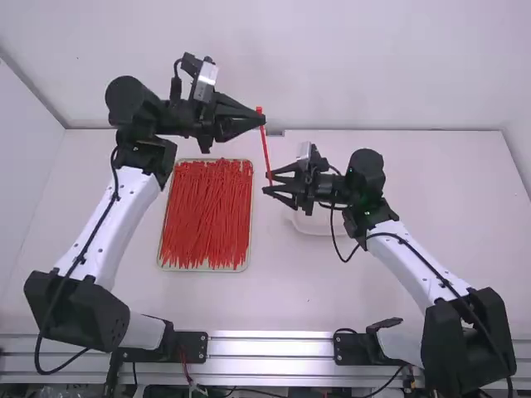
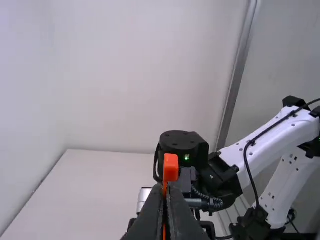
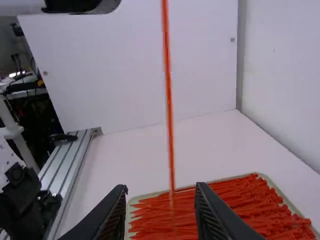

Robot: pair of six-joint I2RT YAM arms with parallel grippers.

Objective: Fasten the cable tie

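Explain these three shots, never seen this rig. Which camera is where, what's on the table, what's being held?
Two white robot arms stand at a white table. The high view looks down on them from behind. The other two pictures come from a camera on each arm's wrist, with that arm's own fingers at the bottom edge. On the table lies a tray full of loose red ties. The left end effector is shut on one red cable tie, gripping it just below its head, so the strap hangs down. The right end effector is open, with its fingers spread near the strap's lower end and not closed on it.
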